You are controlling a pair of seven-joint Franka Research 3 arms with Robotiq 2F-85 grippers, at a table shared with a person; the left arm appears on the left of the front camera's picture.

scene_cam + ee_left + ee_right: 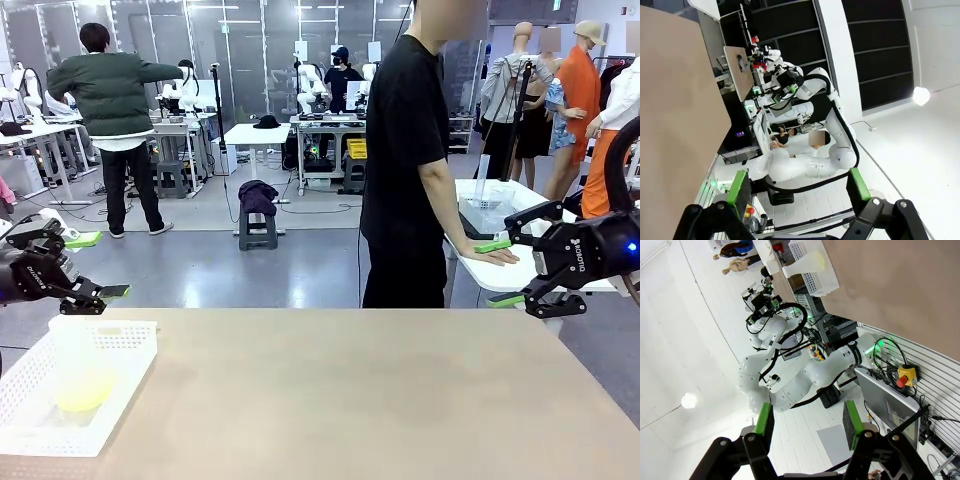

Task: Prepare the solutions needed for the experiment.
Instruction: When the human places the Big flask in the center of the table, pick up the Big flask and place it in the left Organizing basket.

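The solutions [82,393] are a shallow pale yellow-green layer at the bottom of a frosted conical flask [78,355]. The flask stands in a white perforated tray [130,345] on the table's near left corner. The right wrist view shows the flask [807,261] in its tray [812,282] far off. My left gripper [98,266] hovers open and empty above and behind the tray, off the table's left edge. Its fingers [738,186] stand wide apart. Off the table's far right corner, my right gripper [500,273] is also open and empty, with its green pads [763,420] spread.
A person in a black T-shirt [400,150] stands beyond the far edge, one hand [497,256] resting on a white side table [480,195]. The tan tabletop [350,400] stretches bare to the right of the tray.
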